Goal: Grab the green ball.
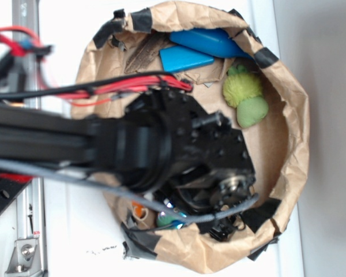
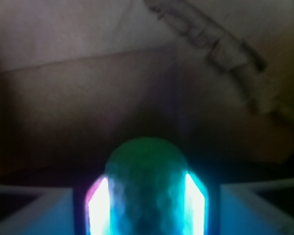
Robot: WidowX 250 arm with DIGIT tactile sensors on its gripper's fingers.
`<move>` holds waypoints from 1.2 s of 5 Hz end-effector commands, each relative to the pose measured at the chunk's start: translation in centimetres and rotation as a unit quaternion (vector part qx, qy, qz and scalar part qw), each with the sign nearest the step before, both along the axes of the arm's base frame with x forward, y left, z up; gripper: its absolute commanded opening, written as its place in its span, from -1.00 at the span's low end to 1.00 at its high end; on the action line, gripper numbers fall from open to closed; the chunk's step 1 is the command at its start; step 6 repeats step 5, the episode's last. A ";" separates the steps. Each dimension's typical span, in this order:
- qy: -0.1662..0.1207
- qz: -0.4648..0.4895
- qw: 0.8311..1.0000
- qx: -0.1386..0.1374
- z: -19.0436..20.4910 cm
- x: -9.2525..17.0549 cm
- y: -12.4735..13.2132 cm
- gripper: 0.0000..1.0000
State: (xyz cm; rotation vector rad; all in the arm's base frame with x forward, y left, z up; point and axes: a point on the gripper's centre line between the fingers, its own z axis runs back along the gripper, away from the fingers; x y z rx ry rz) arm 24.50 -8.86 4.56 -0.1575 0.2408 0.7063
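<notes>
1. Looking down from the exterior view, you see the black arm (image 1: 104, 147) reach in from the left over a brown paper bin (image 1: 288, 144) whose rolled rim is patched with black tape
2. You find the gripper (image 1: 172, 219) low against the bin's bottom rim, mostly hidden under the wrist housing and a grey cable (image 1: 104, 189)
3. You can make out a sliver of the green ball (image 1: 165, 219) there, with a glint of blue light just beside it; an orange object (image 1: 139, 212) sits just to its left
4. In the wrist view the green ball (image 2: 146, 169) fills the lower centre, rounded top showing, seated between the two fingers (image 2: 99, 208), which glow white-blue on either side
5. Finger state: closed in on the ball, both lit pads pressed against its flanks with no gap visible; you can log it as held
6. Behind the ball in the wrist view you see only dim brown paper (image 2: 88, 98) with a crease and a dark smudged print at upper right; too blurred to read
7. Elsewhere in the bin, well apart from the gripper: two blue blocks (image 1: 202, 49) at the top, a fuzzy yellow-green plush toy (image 1: 245, 95) at upper right, a dark brown leaf-like piece (image 1: 145, 52) at upper left
8. Red and black wires (image 1: 127, 86) run along the arm's upper edge
</notes>
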 end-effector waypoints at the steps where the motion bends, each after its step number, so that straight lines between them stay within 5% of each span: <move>1: -0.154 -0.072 0.978 0.121 9.6 0.3 8.0 -1.00; 2: -0.177 -0.155 0.960 0.151 12.9 1.2 10.2 -1.00; 3: -0.234 -0.256 0.919 0.188 13.8 1.8 10.8 -1.00; 4: -0.252 -0.301 0.899 0.194 12.9 2.0 10.6 -1.00; 6: -0.261 -0.309 0.896 0.185 13.0 1.4 10.6 -1.00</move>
